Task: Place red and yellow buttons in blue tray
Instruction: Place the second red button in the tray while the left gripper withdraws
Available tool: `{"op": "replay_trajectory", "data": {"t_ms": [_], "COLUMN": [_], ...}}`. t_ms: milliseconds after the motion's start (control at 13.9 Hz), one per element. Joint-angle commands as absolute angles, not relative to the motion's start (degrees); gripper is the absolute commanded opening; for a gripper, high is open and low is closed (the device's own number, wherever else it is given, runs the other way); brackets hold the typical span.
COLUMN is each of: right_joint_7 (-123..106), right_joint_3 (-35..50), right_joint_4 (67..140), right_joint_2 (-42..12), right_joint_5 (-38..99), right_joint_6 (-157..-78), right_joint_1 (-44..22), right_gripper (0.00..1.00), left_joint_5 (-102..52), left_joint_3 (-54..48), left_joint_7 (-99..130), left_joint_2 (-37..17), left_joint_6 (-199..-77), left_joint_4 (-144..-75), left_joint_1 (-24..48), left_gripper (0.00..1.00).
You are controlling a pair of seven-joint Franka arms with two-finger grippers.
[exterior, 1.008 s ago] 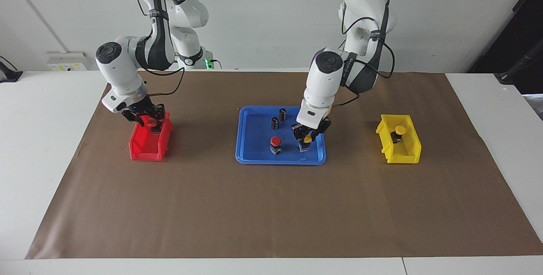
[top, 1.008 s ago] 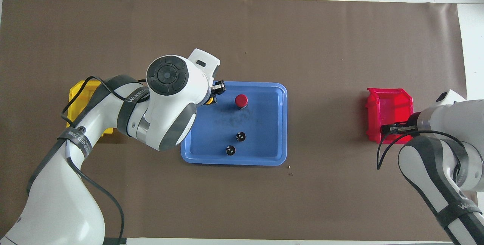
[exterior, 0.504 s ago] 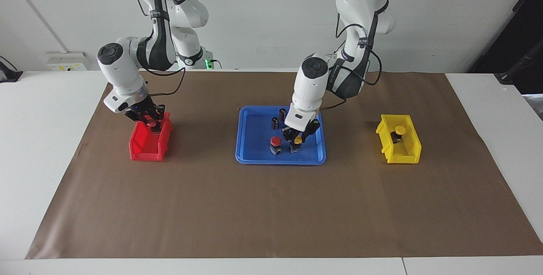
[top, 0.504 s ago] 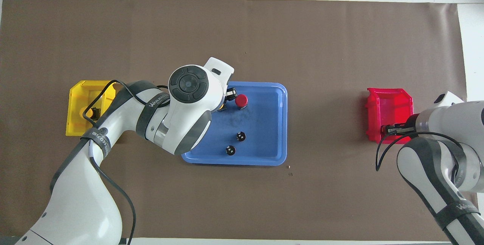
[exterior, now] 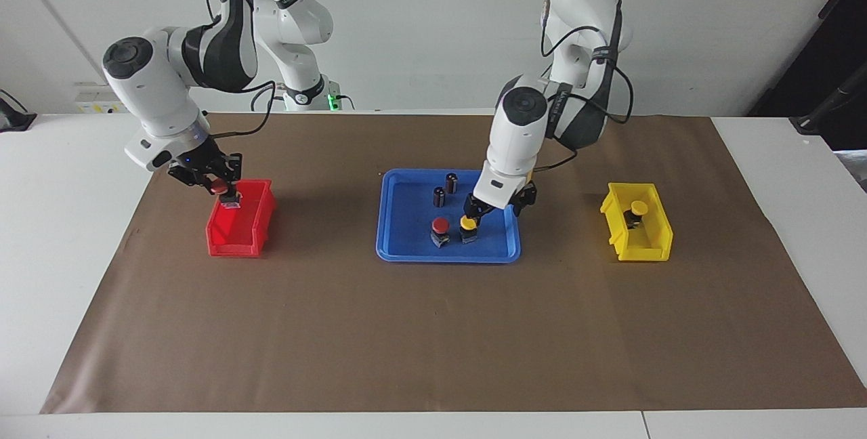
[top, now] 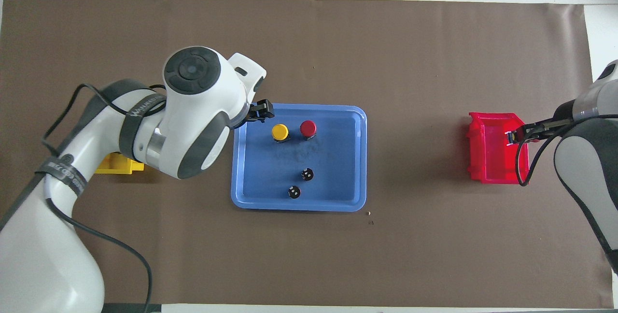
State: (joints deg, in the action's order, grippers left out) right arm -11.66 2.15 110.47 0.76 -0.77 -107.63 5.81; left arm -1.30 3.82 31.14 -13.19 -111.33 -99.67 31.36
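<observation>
Facing view, left fingers (exterior: 500, 205) spread, right fingers (exterior: 218, 181) clamping red button (exterior: 219, 187)

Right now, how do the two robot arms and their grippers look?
Both arms are glossy white with rounded shells, dark grey joint sections and round dark caps at the wrists. Black cables loop along each arm, fastened by black straps with white lettering. The left gripper and the right gripper are small, black, two-fingered.
</observation>
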Motion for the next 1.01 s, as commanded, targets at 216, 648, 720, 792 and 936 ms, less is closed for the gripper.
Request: {"op": "replay_trajectory", "data": {"t_ms": [216,648,720,792,936], "right_joint_7": [25.95,34.80,35.07,35.50,36.21], "right_joint_3": [5.19,5.19,5.27,5.27,5.19], "right_joint_4": [93.44,101.05,103.25,104.58,105.82], "right_joint_2": [-12.46,-15.38,-15.29,-15.29,-15.38], "right_joint_5": [-0.18,-0.18,-0.26,-0.18,-0.18], "right_joint_6": [-109.04,-121.00,-122.77,-123.57,-124.62], "right_joint_1": [-14.90,-22.41,-22.50,-23.02,-23.99], "right_gripper": [0.19,0.20,0.21,0.21,0.21], "left_joint_5": [-2.11,-1.93,-1.93,-1.93,-1.93], "left_joint_3": [3.95,3.78,3.78,3.78,3.87], "left_joint_7": [6.54,-9.41,-9.23,-9.05,-8.96], "left_joint_2": [-0.54,2.37,2.46,2.81,4.13], "left_joint_6": [-95.90,-91.14,-91.49,-91.67,-92.02], "left_joint_4": [-97.38,-95.62,-96.06,-97.02,-99.31], "left_joint_1": [13.83,4.83,4.83,4.75,4.75], "left_gripper": [1.00,1.00,1.00,1.00,1.00]}}
